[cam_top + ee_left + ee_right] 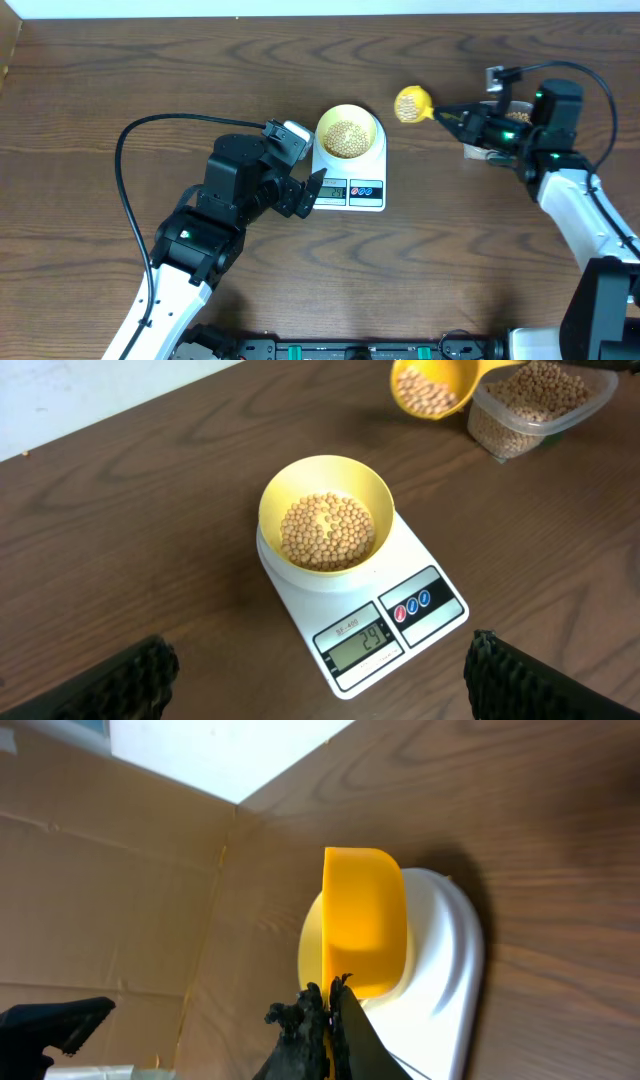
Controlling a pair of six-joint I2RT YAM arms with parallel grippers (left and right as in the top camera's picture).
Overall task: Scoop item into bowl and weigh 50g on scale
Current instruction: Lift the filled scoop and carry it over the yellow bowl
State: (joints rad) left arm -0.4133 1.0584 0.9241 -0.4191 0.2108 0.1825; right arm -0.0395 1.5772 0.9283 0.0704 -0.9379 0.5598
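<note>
The scale point(352, 190) sits in the middle of the surface point(150, 70). The bowl point(348, 132) stands on its platform, partly filled with beans point(325, 532), and the screen point(358, 645) reads 29. The left fingers point(130, 680) are spread wide just beside the scale's front left corner and hold nothing. The right fingers point(318, 1025) are pressed together on the handle of a yellow scoop point(412, 103). The scoop is held to the right of the bowl, apart from it, with beans in its cup. A clear tub point(535, 410) of more beans rests on the surface near the right arm.
</note>
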